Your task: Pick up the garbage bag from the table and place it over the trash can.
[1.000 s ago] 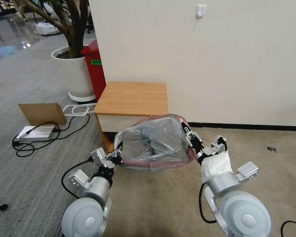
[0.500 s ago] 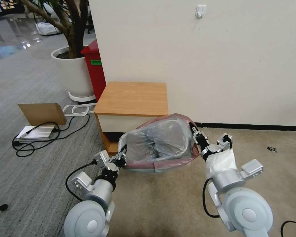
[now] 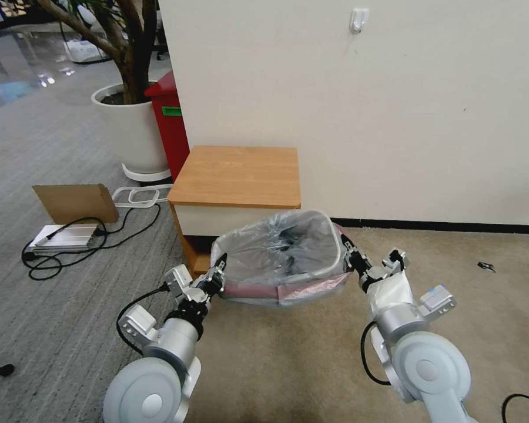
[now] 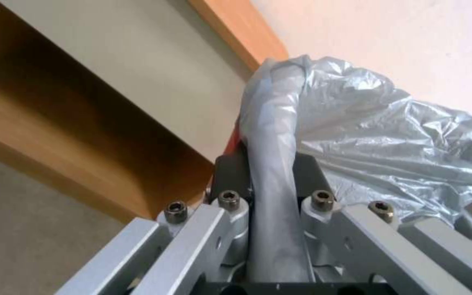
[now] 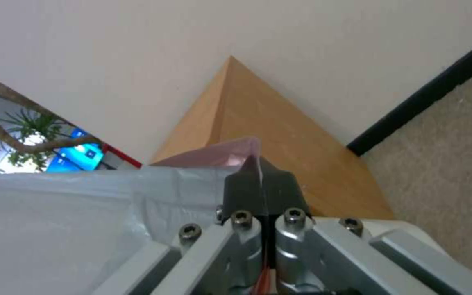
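Observation:
The grey translucent garbage bag point(image 3: 279, 252) hangs open in front of the table point(image 3: 241, 173), its mouth spread wide. Its pink-red band point(image 3: 258, 291) lies low along the near side. The trash can sits under the plastic; its pale rim point(image 3: 335, 242) shows through on the right. My left gripper point(image 3: 217, 277) is shut on the bag's left edge, and the can's bag-covered rim sits between its fingers. At the right edge, my right gripper point(image 3: 347, 249) is shut on the pink band point(image 5: 236, 153).
A tall red bin point(image 3: 170, 123) and a white planter point(image 3: 132, 129) stand behind the table on the left. Cardboard point(image 3: 76, 202), a flat grey box point(image 3: 62, 238) and black cables lie on the floor at the left. The wall runs close behind. Beige carpet extends to the right.
My right gripper has come down with the bag. Its mouth, which bulged up high at the back, now sits lower and flatter over the can, with the pink band down the near side.

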Tool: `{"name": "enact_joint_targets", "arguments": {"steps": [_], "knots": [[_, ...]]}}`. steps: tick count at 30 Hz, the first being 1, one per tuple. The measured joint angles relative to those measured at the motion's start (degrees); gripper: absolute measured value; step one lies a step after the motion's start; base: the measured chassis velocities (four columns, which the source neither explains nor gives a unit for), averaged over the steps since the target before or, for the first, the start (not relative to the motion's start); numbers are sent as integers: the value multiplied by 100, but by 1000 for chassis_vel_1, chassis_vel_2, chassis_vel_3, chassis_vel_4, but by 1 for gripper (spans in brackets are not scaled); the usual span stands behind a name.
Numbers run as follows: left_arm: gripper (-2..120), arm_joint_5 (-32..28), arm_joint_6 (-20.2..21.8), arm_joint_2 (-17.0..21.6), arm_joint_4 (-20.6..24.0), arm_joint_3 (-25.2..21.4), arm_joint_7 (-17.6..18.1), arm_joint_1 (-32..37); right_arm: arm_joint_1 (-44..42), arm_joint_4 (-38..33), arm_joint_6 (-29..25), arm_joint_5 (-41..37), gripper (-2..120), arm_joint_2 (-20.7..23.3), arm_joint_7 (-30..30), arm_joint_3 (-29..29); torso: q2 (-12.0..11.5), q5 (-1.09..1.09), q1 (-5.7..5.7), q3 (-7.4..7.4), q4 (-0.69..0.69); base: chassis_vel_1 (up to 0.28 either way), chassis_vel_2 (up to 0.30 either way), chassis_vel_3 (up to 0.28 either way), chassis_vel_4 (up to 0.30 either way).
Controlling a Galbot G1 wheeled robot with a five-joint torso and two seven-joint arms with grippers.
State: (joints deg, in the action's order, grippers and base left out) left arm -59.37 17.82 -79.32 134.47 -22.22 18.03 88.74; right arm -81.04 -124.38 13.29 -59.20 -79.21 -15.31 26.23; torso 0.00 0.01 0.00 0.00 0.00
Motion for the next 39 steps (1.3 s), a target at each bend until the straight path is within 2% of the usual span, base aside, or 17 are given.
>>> {"name": "enact_joint_targets", "arguments": {"steps": [7,13,17,18,21,23,24,27,29,30,31,32,33,35,36,39], "knots": [[7,-117,9,-1,17,-23,-64,-31,-82,277,-361,680,0,15,700,28,0,-1,0,0,0,0,0,0,0],[7,110,30,35,-17,-48,-100,-50,-220,126,-395,915,3,41,868,33,0,1,0,0,-1,0,0,0,0],[7,835,39,155,-149,-103,-217,-60,-389,-458,-237,650,24,165,959,48,0,-2,0,0,0,0,0,0,0],[7,835,39,155,-149,-103,-217,-60,-389,-458,-237,650,24,165,959,48,0,-2,0,0,0,0,0,0,0],[7,929,41,240,-160,-148,-225,-88,-405,-807,60,111,37,279,900,155,0,-1,0,0,0,0,0,0,0],[7,929,40,249,-159,-152,-225,-91,-398,-858,108,-1,39,300,855,174,0,-1,0,0,0,0,0,0,0],[7,956,40,274,-171,-156,-227,-96,-362,-981,170,-219,46,359,732,211,0,1,0,0,-1,0,0,0,0],[7,1207,41,357,-232,-161,-227,-84,-201,-1498,389,-360,59,684,599,280,0,0,0,-1,-1,0,0,0,0],[7,1254,41,385,-243,-158,-227,-81,-127,-1662,495,-317,61,852,604,279,0,-1,0,-1,-1,0,0,0,0],[7,1289,46,408,-249,-154,-227,-80,-55,-1780,575,-253,66,1038,624,258,0,-1,0,-1,-1,0,0,0,0],[7,1403,56,469,-264,-119,-227,-94,155,-1908,795,171,75,1641,795,105,0,-1,0,0,2,0,0,0,0],[7,1403,56,469,-264,-119,-227,-94,155,-1908,795,171,75,1641,795,105,0,-1,0,0,2,0,0,0,0],[7,1479,57,497,-272,-97,-227,-110,225,-1928,855,440,78,1888,976,11,0,0,0,0,2,0,0,0,0],[7,1672,57,556,-277,-42,-228,-151,328,-1935,982,1028,75,2282,1332,-225,0,0,0,0,-1,0,0,0,0],[7,1672,57,556,-277,-42,-228,-151,328,-1935,982,1028,75,2282,1332,-225,0,0,0,0,-1,0,0,0,0],[7,1986,56,690,-280,18,-267,-190,694,-1865,1092,2033,60,2825,1925,-723,0,0,0,0,-1,0,0,0,0]]}}
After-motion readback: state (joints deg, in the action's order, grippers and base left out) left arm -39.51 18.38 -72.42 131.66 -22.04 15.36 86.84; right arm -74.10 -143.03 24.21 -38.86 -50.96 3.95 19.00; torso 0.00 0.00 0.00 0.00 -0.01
